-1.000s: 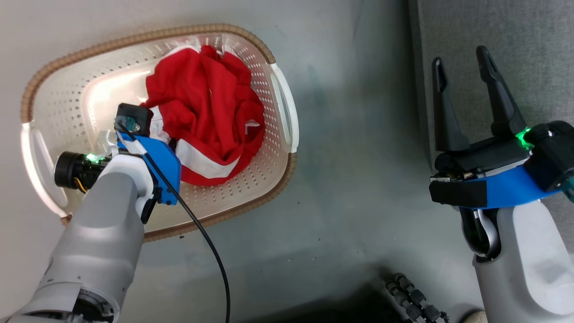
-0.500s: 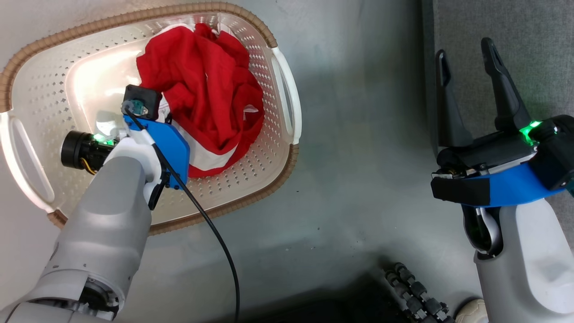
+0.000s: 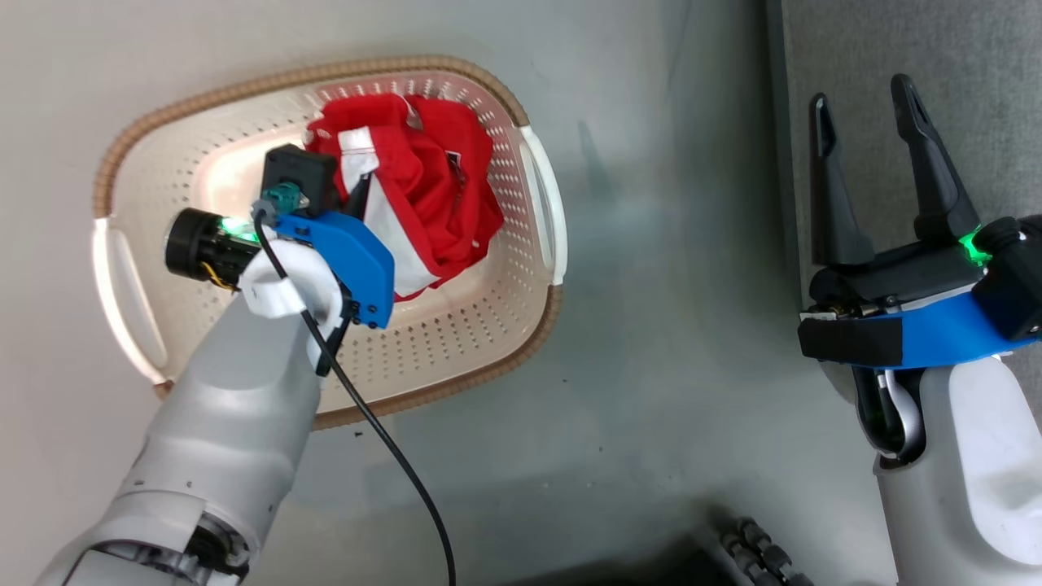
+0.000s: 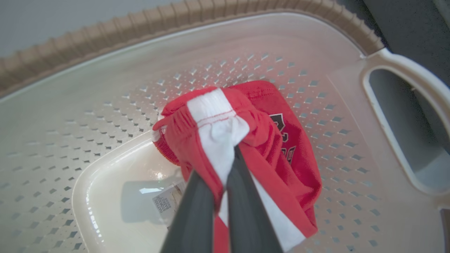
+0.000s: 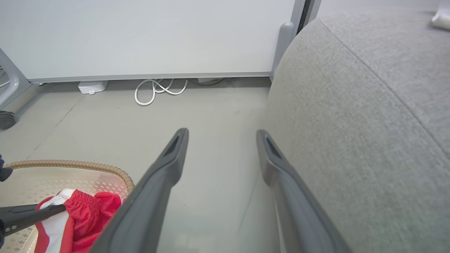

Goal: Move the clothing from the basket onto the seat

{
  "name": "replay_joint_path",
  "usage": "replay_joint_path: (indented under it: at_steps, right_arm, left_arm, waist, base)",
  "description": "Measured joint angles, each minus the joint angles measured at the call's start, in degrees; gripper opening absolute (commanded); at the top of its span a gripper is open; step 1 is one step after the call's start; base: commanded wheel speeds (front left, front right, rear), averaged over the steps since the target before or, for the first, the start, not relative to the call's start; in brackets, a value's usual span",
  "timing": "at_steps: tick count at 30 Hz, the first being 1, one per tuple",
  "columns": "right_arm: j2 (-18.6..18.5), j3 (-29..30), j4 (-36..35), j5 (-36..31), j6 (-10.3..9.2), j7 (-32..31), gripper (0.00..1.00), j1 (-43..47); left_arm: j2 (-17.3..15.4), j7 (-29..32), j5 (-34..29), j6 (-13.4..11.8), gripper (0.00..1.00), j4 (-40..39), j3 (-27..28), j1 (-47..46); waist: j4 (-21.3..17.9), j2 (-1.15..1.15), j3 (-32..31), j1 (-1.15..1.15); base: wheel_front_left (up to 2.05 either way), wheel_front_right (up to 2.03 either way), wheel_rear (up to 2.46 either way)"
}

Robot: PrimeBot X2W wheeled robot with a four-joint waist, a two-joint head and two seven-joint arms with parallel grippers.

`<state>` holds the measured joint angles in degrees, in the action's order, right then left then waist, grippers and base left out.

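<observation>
The clothing point(image 3: 444, 191), red with white stripes and a dark logo, hangs bunched over the right half of the cream basket point(image 3: 456, 342). My left gripper point(image 4: 221, 175) is shut on a white-and-red waistband fold of the clothing point(image 4: 277, 151), which drapes down from its fingers. In the head view my left wrist point(image 3: 326, 244) covers all but the tips of those fingers. The right wrist view catches the clothing point(image 5: 84, 218) and the basket rim point(image 5: 70, 163) at lower left. My right gripper point(image 3: 863, 94) stands open and empty beside the grey seat point(image 3: 961, 73), fingers spread point(image 5: 222, 133) along the seat's edge point(image 5: 351, 123).
A paper label point(image 4: 168, 202) lies on the basket floor. Grey floor separates the basket from the seat. A coiled white cable point(image 5: 158, 91) and a caster point(image 5: 5, 119) sit by the far wall panel. A black cable chain point(image 3: 757, 545) lies near my base.
My left gripper has shut on the clothing and drawn it up into a tighter bundle. The head camera has shifted. The right gripper stays open in the same place.
</observation>
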<state>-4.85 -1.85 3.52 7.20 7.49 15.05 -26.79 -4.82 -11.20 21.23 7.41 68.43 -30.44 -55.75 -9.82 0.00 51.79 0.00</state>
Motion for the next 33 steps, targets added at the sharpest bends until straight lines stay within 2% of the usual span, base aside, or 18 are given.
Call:
replay_joint_path:
  at_steps: [7, 11, 21, 33]
  right_arm:
    - [-0.74, 0.41, 1.22, -0.02, 0.0, 0.0, 1.0, 0.74]
    - [-1.24, 0.88, 2.48, -0.02, 0.0, 0.0, 1.0, 2.35]
    - [-1.25, 1.42, 4.79, 0.0, 0.0, 0.0, 1.0, 6.05]
    - [-0.27, 1.98, 7.69, 0.53, 0.0, 0.0, 1.0, 12.73]
  left_arm:
    - [0.32, -3.1, 3.55, 0.0, 0.0, -3.11, -3.0, 1.74]
    - [0.0, -3.71, 5.5, 0.0, 0.0, -7.35, -3.75, 3.93]
    - [-1.34, -3.79, 3.93, 0.0, 0.0, -18.63, -2.2, 8.92]
    - [-0.14, -3.81, 2.25, -0.01, 0.0, -27.73, -0.1, 12.64]
  waist:
    - [1.87, 0.0, -4.98, 0.0]
    - [3.4, 0.0, -9.89, 0.0]
    - [5.63, 0.0, -19.83, -0.01]
    - [7.33, 0.0, -33.48, -0.02]
  base:
    - [0.0, 0.0, 0.0]
    - [0.0, 0.0, 0.0]
    - [0.0, 0.0, 0.0]
    - [0.0, 0.0, 0.0]
